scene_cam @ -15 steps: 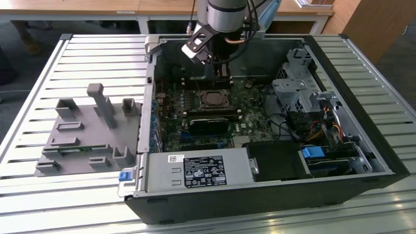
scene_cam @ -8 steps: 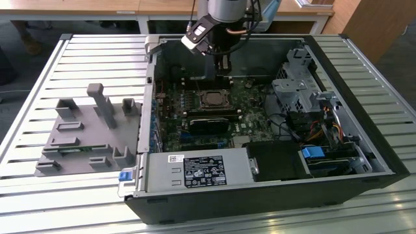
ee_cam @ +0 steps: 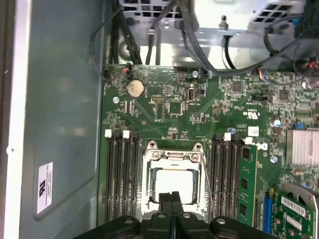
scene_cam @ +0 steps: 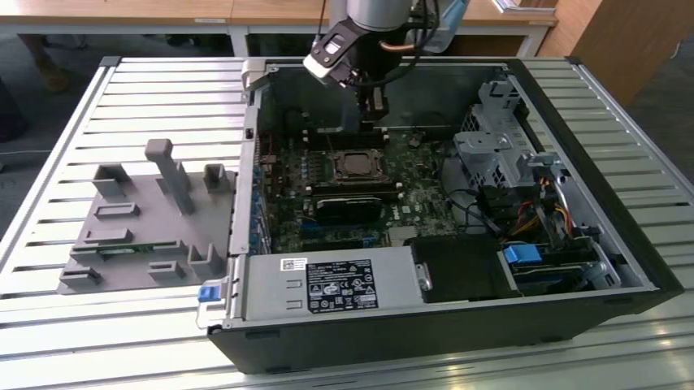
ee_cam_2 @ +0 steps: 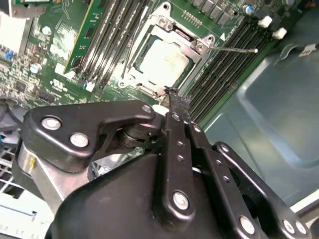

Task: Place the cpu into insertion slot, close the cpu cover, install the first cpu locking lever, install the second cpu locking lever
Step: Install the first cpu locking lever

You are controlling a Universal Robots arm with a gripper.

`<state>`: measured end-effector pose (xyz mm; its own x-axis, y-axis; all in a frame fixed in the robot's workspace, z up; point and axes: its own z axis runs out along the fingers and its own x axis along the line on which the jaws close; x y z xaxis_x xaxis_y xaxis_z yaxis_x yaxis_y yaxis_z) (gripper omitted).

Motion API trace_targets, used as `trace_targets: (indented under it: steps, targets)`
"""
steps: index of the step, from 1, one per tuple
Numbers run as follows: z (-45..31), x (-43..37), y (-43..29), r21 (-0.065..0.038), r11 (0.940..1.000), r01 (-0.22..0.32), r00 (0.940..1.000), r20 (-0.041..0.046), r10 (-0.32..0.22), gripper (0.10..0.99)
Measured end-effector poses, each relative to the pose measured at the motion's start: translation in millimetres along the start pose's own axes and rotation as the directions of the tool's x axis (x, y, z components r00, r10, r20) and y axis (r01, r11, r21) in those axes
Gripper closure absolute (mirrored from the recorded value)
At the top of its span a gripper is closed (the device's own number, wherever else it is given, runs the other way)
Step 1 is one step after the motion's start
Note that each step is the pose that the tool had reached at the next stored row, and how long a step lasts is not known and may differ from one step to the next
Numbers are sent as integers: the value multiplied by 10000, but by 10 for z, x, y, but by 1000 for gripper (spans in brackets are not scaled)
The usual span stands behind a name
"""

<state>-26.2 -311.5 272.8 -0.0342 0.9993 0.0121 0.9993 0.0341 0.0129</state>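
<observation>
Cpu (ee_cam: 172, 182): seated under cover (ee_cam: 148, 172). Gripper (ee_cam: 172, 195) pinched shut, empty, near cover's edge. Risk: slipping off thin lever (ee_cam_2: 239, 49), scratching board (ee_cam: 169, 107).

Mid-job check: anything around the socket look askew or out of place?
One thin locking lever juts sideways over the memory slots instead of lying along the cover, so it looks unlatched. The chip sits flat.
</observation>
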Motion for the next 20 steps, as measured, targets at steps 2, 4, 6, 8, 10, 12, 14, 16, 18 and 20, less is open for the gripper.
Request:
trace_targets:
  steps: [2, 4, 6, 8, 10, 12, 14, 16, 18, 20]
  targets:
    - [0, 0, 0, 4, 9994, 343, 9994, -6, -343, 969]
    - [0, 0, 0, 6, 9983, 581, 9983, -9, -581, 969]
    - [0, 0, 0, 8, 9974, 719, 9974, -10, -719, 969]
    - [0, 0, 0, 8, 9965, 839, 9965, -12, -839, 969]
    - [0, 0, 0, 10, 9953, 969, 9953, -13, -969, 969]
    - [0, 0, 0, 11, 9941, 1082, 9941, -16, -1082, 969]
    - [0, 0, 0, 11, 9931, 1176, 9931, -17, -1176, 969]
    - [0, 0, 0, 13, 9919, 1272, 9919, -18, -1272, 969]
    - [0, 0, 0, 14, 9906, 1365, 9906, -19, -1365, 969]
    - [0, 0, 0, 15, 9893, 1457, 9893, -21, -1457, 969]
